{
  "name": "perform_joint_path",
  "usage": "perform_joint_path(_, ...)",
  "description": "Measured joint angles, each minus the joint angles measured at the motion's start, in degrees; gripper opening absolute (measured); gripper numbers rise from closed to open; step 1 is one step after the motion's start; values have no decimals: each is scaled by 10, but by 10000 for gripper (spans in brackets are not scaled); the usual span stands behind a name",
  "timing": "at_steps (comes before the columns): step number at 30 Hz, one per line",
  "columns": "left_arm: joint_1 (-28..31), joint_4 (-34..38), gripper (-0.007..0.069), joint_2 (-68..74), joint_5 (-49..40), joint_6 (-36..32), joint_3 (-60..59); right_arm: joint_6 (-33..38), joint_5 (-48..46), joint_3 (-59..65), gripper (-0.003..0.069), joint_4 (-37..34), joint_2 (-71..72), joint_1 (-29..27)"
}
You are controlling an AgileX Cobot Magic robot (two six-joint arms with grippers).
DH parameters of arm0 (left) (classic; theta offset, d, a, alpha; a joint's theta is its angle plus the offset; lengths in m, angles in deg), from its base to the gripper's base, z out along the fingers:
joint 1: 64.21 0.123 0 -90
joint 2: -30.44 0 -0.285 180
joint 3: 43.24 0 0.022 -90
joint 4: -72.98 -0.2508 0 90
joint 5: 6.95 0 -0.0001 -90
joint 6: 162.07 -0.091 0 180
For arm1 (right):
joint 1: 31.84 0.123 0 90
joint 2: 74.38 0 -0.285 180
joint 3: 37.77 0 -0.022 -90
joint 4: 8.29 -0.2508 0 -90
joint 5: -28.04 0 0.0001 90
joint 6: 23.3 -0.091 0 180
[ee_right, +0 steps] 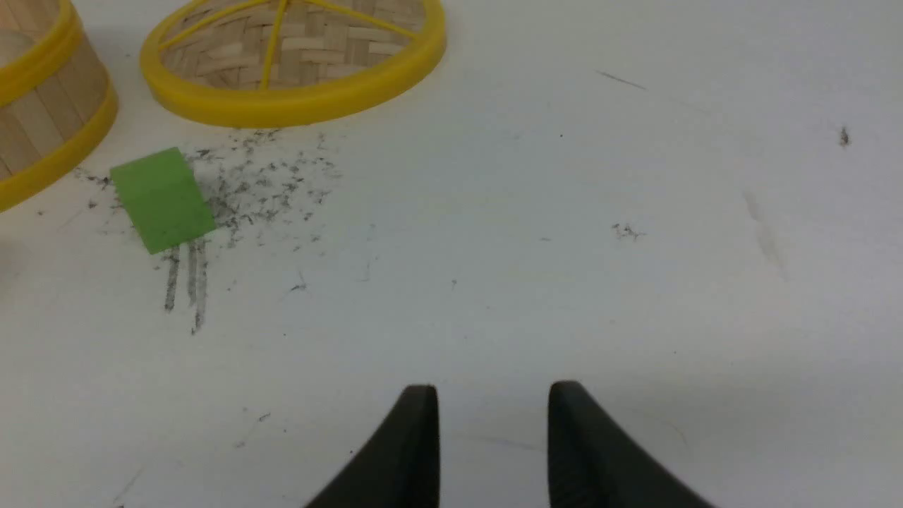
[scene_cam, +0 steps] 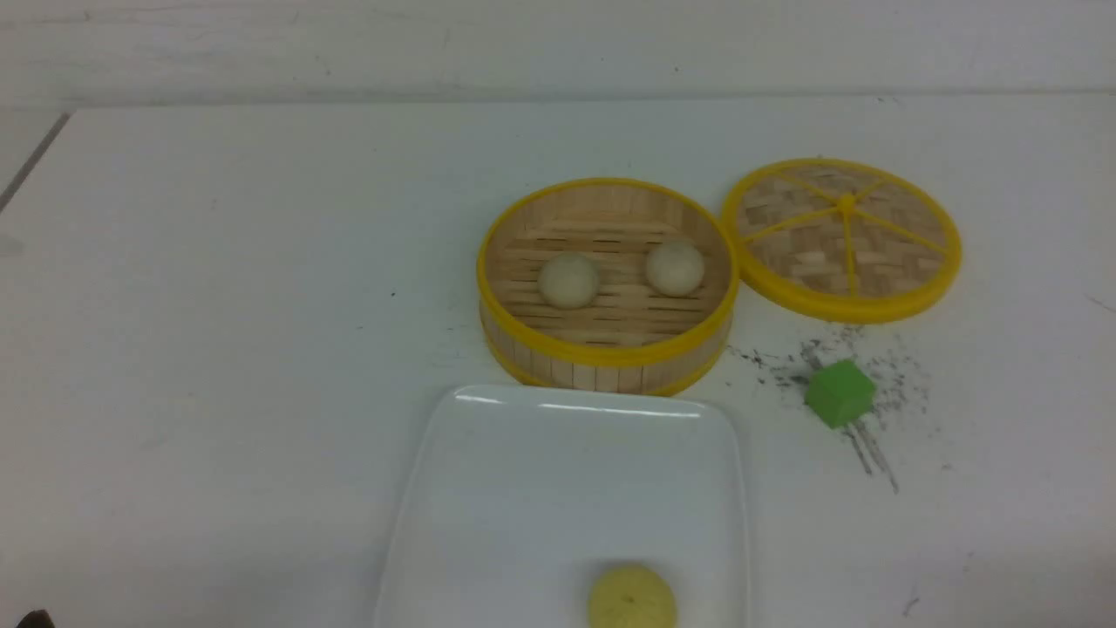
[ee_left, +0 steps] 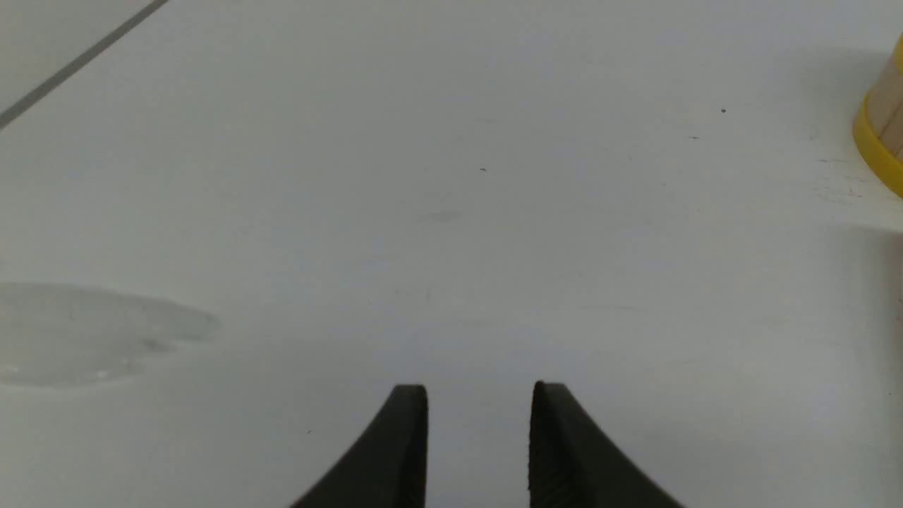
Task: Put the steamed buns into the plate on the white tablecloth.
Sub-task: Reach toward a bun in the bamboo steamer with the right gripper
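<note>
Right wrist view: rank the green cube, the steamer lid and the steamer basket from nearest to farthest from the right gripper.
1. Green cube: clearly nearest the right gripper, just short of the lid.
2. Steamer lid, lying flat beyond the cube, and steamer basket, to the lid's left, are too close to call; both lie farther than the cube.

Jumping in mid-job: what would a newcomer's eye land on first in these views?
The yellow-rimmed bamboo steamer in the middle of the white tablecloth stands open, with the two steamed buns side by side inside it. Its lid lies just to its right, and a green cube sits in front of that amid dark scuffs. Nearer the robot, the plate holds only a yellower bun at its near edge.
</note>
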Motion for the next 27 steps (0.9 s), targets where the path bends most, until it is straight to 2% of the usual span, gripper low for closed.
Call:
perform_joint_path(15, 0, -3, 241, 0, 0, 0, 0, 0, 0, 0, 240, 0, 0, 0)
perform_joint_path(27, 0, -88, 241, 0, -8, 0, 0, 0, 0, 0, 240, 0, 0, 0)
